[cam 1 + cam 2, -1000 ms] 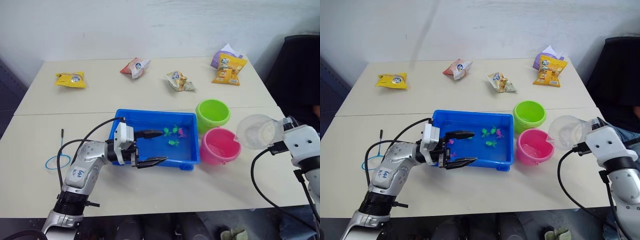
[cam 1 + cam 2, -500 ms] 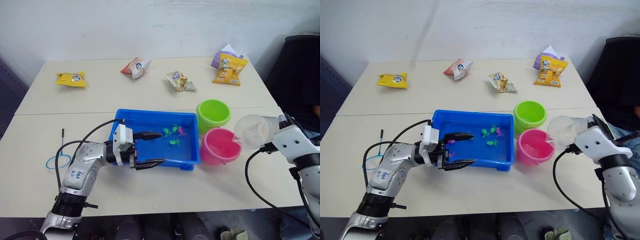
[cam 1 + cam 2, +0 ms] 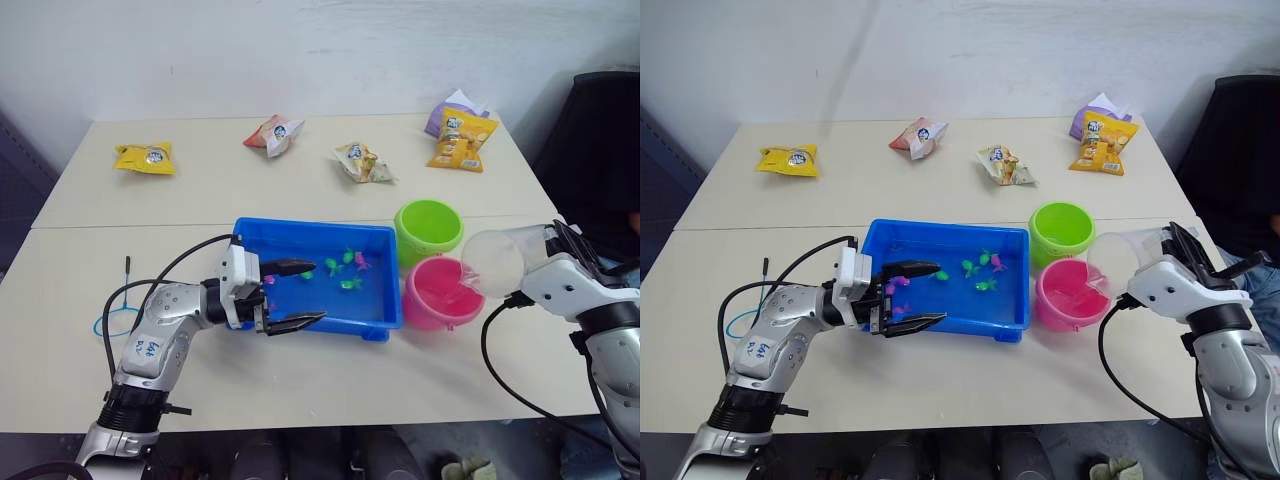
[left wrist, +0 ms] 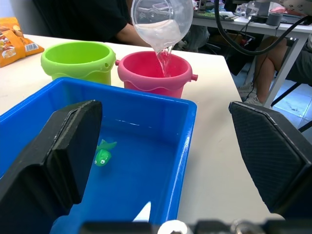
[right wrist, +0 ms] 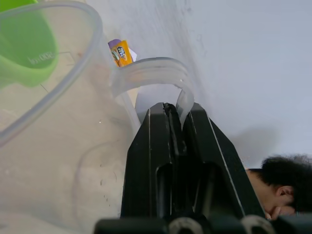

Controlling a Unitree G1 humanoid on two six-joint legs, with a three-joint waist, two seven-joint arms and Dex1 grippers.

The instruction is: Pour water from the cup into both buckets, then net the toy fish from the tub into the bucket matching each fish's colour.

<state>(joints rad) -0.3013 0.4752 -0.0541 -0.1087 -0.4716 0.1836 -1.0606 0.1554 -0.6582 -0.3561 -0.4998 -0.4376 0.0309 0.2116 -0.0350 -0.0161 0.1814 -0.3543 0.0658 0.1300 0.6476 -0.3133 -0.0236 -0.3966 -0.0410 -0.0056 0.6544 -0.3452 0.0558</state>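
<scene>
The cup, clear smooth plastic, is tipped on its side above the pink bucket, its long axis near level and its spout aimed toward the table's left; in the left wrist view a thin stream of water falls from the spout into that bucket. The right gripper has its two black fingers pinched tight on the cup's curved handle. The pink bucket stands near the table's right edge, round with a wavy rim, touching or just beside the lime green bucket, which sits behind it, farther from the near edge.

The tub, a shallow rectangular blue tray with a glossy rim, lies mid-table with its long axis running left to right, just beside the buckets. Tiny green and pink fish lie in its right half. The left gripper hangs over the tub's left end, fingers spread wide and holding nothing.

The net, a thin blue hoop, lies flat near the left edge. Crinkled snack bags are scattered along the far edge.
</scene>
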